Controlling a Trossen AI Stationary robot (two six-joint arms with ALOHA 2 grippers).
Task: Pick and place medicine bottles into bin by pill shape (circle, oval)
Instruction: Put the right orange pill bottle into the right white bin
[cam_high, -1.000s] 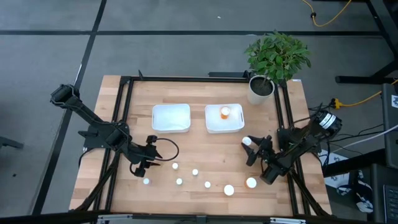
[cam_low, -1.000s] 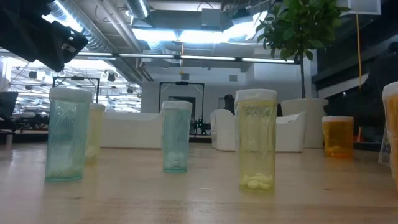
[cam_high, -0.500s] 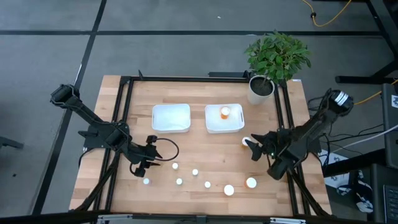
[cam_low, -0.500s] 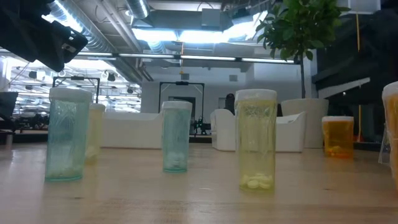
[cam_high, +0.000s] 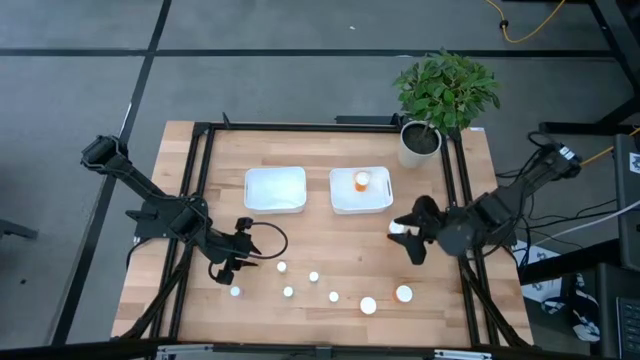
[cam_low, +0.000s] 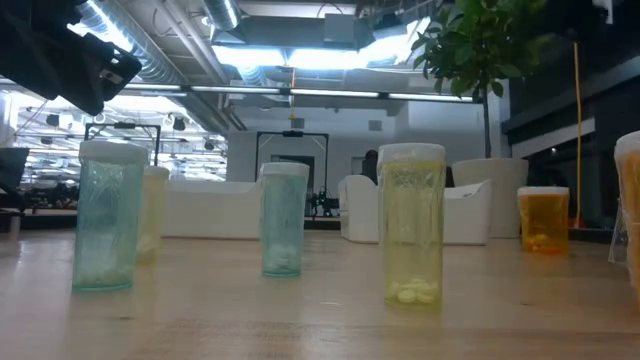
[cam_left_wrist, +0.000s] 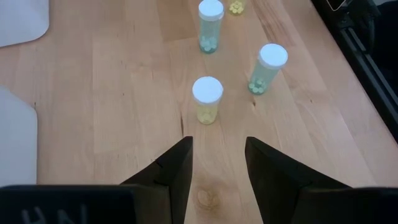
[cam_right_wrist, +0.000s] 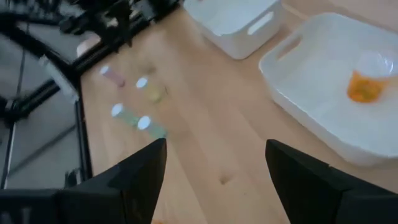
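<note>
A: High view — the right pincer (cam_high: 408, 232) is open above a white-capped bottle (cam_high: 398, 228) at centre right, beside the right bin (cam_high: 340, 196).

B: Right wrist view — the fingers (cam_right_wrist: 142, 171) look wide and empty. A loose hold would drop it short.

A: The left pincer (cam_left_wrist: 216, 163) waits open, lower left.

We record two dark, near-black jointed arms of matching build, the left arm (cam_high: 160, 205) and the right arm (cam_high: 510, 200), each made of slim links and bulkier rounded joint housings. A black cable (cam_high: 268, 238) loops beside the left wrist. Both wrist views show paired matte-black, wedge-shaped fingers (cam_left_wrist: 171, 171) with flat faces.
</note>
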